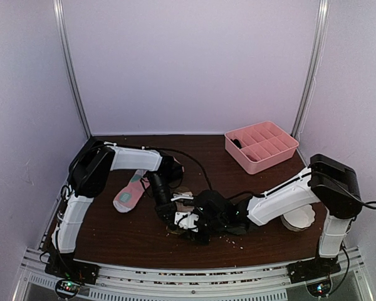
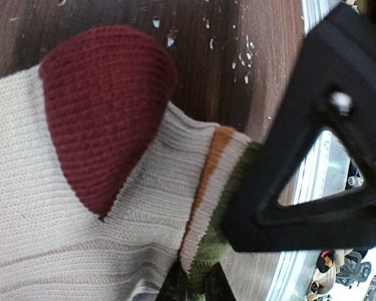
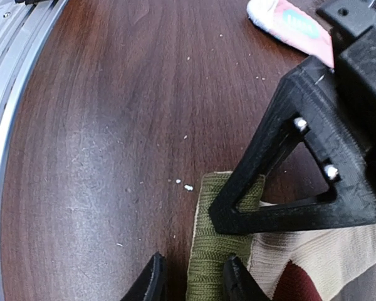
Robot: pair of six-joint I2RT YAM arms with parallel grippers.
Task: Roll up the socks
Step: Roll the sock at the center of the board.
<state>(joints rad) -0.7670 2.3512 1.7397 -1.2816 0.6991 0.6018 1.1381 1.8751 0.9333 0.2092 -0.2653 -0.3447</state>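
Note:
The beige sock (image 2: 62, 238) lies on the dark wood table, showing a maroon heel (image 2: 106, 106), an orange stripe and an olive-green cuff (image 3: 216, 251). My left gripper (image 2: 195, 285) is shut on the cuff edge, with fabric pinched between its tips. My right gripper (image 3: 194, 279) straddles the green cuff from the other side, jaws open, with a gap between its left finger and the cloth. In the top view both grippers meet at the table's middle front (image 1: 187, 219). The pink sock (image 1: 130, 193) lies apart to the left, by the left arm.
A pink divided tray (image 1: 263, 164) stands at the back right. A white object (image 1: 299, 218) sits under the right arm's elbow. Pale crumbs dot the wood near the sock. The metal front rail (image 3: 12, 75) runs close by.

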